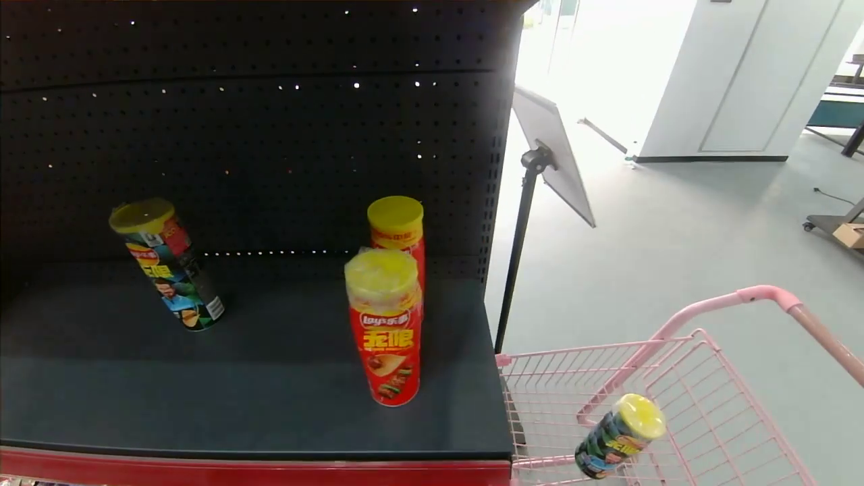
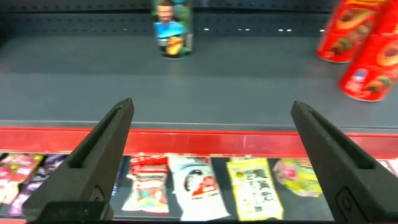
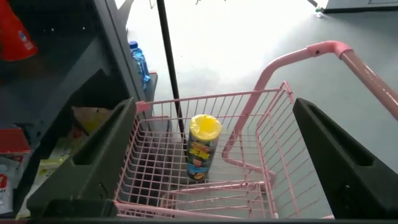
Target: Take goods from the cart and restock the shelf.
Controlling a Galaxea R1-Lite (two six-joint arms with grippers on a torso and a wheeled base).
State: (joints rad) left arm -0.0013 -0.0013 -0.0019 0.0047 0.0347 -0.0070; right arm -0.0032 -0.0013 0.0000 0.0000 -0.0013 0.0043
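The dark shelf (image 1: 256, 391) carries three upright cans. A front red can (image 1: 385, 337) stands just before a rear red can (image 1: 397, 229), with a multicoloured can (image 1: 169, 266) well apart to their left. The pink cart (image 1: 682, 351) beside the shelf holds one yellow-lidded can (image 1: 619, 435). The left gripper (image 2: 212, 104), jaws apart, faces the shelf edge above snack packets (image 2: 199, 186) on a lower tier. The right gripper (image 3: 214, 102), jaws apart, hangs over the cart.
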